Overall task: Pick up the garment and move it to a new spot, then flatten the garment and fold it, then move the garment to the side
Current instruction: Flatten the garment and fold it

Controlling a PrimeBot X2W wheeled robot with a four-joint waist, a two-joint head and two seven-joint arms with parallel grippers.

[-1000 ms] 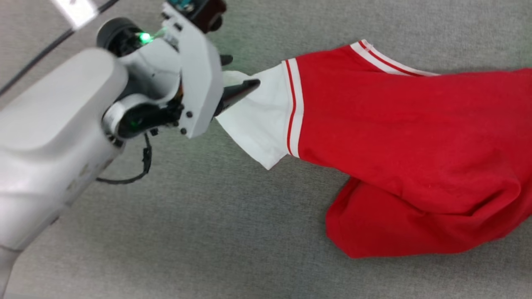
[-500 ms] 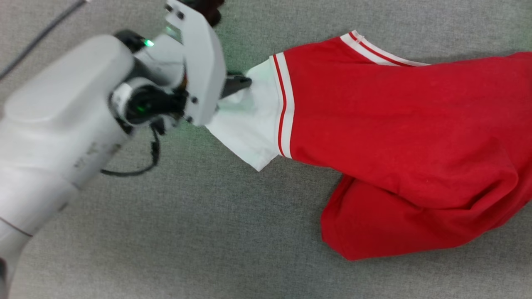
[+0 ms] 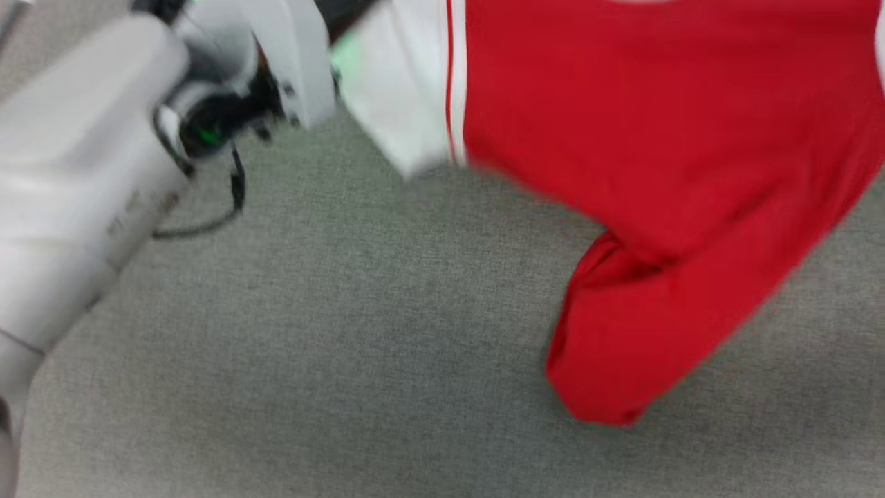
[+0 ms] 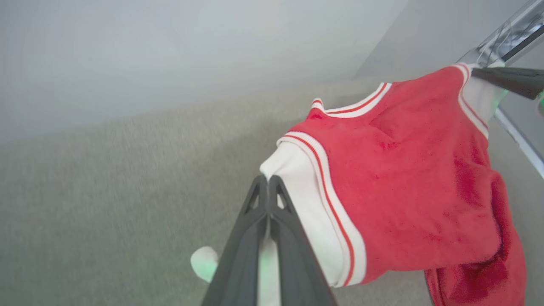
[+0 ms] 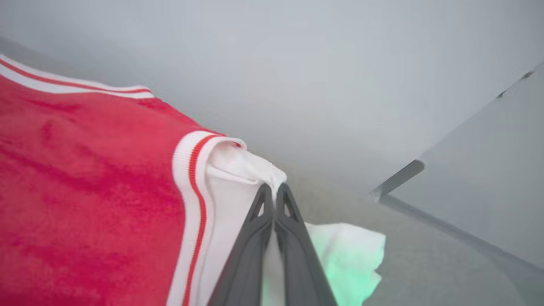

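Okay, left claw (image 4: 268, 180): fingers pressed together and clamped on the edge of a white sleeve (image 4: 306, 204) of the garment (image 4: 403, 170), at bottom centre of the left wrist view. Right claw (image 5: 274, 189): fingers also together, pinching the other sleeve (image 5: 229, 182) at bottom centre of the right wrist view. White cloth bunches out to the right of those fingers, with a green tint on it.

Garment is red with red-and-white striped trim at both sleeve seams and at the collar (image 4: 357, 102). It hangs stretched between the two claws, lifted, with the red body sagging below them. In the left wrist view the right claw's dark finger pokes in at the upper right edge, holding the far sleeve there. A pale wall (image 4: 170, 55) is behind, and the grey surface (image 4: 106, 191) is below.

Head view is blurred. The pale left forearm (image 3: 83, 173) runs from lower left up to the top left. The white sleeve is at top centre, just beside the wrist. The red body spreads across the upper right. One red fold droops down to the lower right of centre. Cannot tell whether its tip touches the grey surface or hangs just above it.
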